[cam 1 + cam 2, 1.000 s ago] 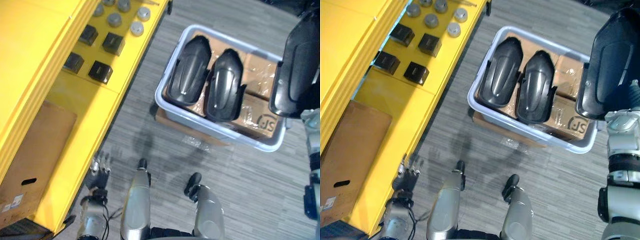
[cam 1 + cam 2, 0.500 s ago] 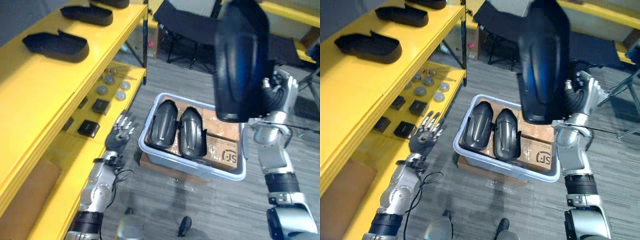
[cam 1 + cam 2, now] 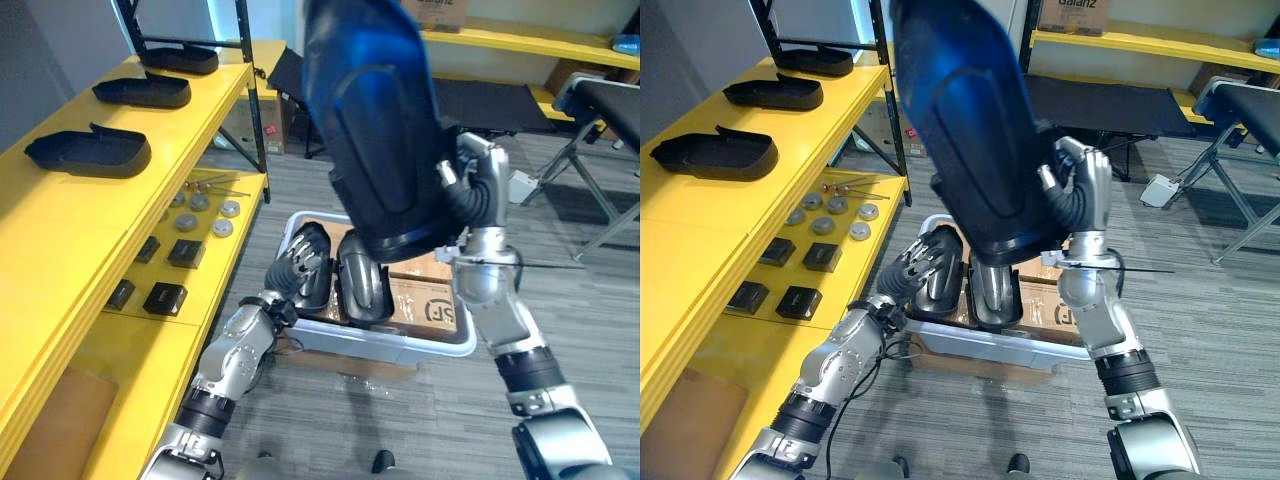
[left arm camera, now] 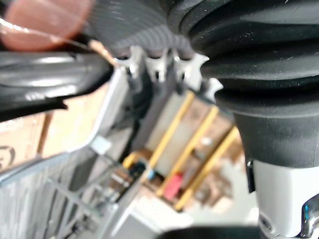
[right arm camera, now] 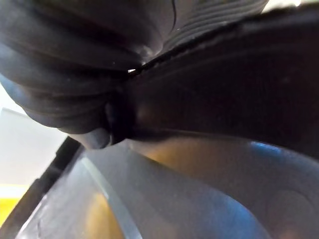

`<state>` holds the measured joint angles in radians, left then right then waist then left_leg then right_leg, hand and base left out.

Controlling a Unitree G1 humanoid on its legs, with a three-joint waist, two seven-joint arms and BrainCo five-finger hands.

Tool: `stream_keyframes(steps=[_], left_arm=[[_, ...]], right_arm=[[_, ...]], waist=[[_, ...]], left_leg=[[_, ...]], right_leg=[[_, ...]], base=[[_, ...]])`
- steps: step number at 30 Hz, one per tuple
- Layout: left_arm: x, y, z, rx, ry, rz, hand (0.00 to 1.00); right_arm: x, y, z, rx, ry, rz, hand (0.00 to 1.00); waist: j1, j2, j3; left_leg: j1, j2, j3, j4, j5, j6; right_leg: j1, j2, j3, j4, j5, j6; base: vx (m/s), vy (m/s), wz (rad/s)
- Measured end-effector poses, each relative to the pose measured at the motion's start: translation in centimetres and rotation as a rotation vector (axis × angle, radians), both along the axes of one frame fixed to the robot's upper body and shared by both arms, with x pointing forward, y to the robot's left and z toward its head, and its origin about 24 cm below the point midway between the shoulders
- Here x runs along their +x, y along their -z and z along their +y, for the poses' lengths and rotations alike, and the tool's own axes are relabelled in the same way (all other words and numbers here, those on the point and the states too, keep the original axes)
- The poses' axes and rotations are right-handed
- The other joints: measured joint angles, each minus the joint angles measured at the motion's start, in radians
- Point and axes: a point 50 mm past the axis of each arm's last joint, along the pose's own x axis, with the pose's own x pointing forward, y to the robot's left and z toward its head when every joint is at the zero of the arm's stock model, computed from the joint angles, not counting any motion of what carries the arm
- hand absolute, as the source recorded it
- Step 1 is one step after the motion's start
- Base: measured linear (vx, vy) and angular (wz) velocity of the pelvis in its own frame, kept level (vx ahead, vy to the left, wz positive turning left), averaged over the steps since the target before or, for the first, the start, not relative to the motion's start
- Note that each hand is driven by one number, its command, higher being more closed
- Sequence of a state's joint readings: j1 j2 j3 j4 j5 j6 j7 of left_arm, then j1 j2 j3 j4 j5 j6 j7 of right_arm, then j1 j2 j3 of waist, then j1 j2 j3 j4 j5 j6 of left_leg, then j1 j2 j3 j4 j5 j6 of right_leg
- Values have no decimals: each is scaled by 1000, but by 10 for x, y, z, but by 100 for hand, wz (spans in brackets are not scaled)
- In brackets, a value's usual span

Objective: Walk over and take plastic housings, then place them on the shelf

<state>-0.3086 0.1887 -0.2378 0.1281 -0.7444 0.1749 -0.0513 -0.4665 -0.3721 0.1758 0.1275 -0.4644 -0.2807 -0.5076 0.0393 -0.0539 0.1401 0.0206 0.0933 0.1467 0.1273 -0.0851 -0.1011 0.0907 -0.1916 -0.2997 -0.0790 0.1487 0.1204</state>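
Note:
My right hand (image 3: 478,190) is shut on the edge of a large black plastic housing (image 3: 375,130), held upright and high above the grey bin (image 3: 400,343). Two more black housings (image 3: 362,288) stand side by side in that bin. My left hand (image 3: 298,268) hovers open with its fingers spread, in front of the bin's left housing; whether it touches it I cannot tell. The yellow shelf (image 3: 70,210) runs along the left. Its top level carries three black housings in a row, the nearest (image 3: 88,152) and the middle one (image 3: 142,92).
The shelf's lower level holds small black boxes (image 3: 163,297) and grey discs (image 3: 200,205), with a cardboard box (image 3: 40,440) below. Cardboard boxes (image 3: 425,305) lie in the bin's right half. A black folding bench (image 3: 610,100) stands at the right, another yellow shelf (image 3: 520,40) behind.
The camera has tilted up. My right hand has carried the housing leftwards, nearer the shelf. My left hand has risen from beside the lower shelf to the bin's left housing.

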Motion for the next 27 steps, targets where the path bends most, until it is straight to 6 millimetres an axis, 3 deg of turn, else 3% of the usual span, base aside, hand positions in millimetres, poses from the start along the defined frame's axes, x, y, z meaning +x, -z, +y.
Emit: stream_keyframes(steps=[4, 10, 13, 19, 27], left_arm=[[0, 1, -5, 9, 20, 2, 0], [0, -5, -6, -31, 16, -34, 0], [-4, -13, -12, -42, 58, -72, 0], [-9, -49, -18, -176, 86, -225, 0], [-9, -52, -20, -199, 113, -230, 0]], right_arm=[[0, 19, 16, 0, -54, 85, 100], [2, 49, 16, 14, -36, 218, 100], [3, 66, 17, 34, -19, 288, 100], [0, 81, 30, -5, -65, 343, 100], [-1, 84, 35, 6, -64, 343, 100]], waist=[[1, -2, -14], [-1, -3, -41], [-1, -9, -49], [-1, -14, -52], [-1, -15, -53]], left_leg=[[31, -4, -1, -73, 45, -6], [71, -11, -7, -191, 117, -9], [82, -14, -19, -207, 124, -9], [81, -15, -21, -207, 124, -9], [81, -15, -24, -207, 124, -9]], right_leg=[[-2, 1, -3, 0, -12, -5], [-6, 1, -28, 1, -25, -4], [0, 0, -31, 2, -23, -2], [1, 1, -32, 0, -22, -1], [2, 1, -35, 0, -22, -1]], base=[[-72, -27, 3], [-33, -13, 7], [5, 0, 6], [0, 0, 0], [0, 0, 0]])
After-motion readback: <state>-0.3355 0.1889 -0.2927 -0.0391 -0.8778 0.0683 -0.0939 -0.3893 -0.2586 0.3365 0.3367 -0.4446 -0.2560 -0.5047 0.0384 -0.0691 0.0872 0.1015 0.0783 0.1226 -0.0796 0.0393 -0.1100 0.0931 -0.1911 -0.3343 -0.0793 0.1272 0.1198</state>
